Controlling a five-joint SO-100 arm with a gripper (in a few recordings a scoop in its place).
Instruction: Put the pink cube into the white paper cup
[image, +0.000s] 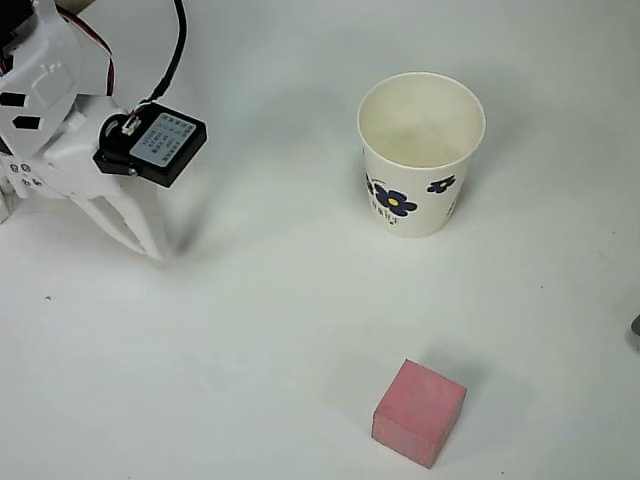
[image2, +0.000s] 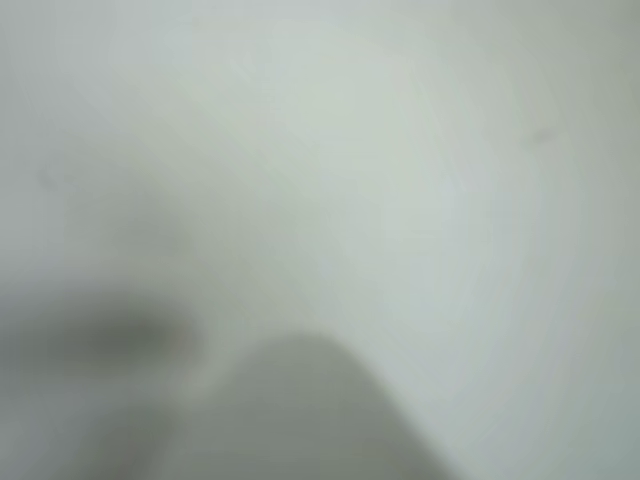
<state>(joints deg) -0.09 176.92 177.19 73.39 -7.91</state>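
Two things matter on my white table (image: 280, 330): the pink cube (image: 420, 412) and the white paper cup (image: 421, 152). From the overhead view I see the cube lying alone at the bottom edge, right of centre, well apart from the cup, which stands upright toward the top with its mouth open and nothing inside. My gripper (image: 145, 240) sits at the far left, its white fingers pointing down at the table, well away from both. I cannot tell whether its jaws are parted or closed. My wrist view is only a pale blur.
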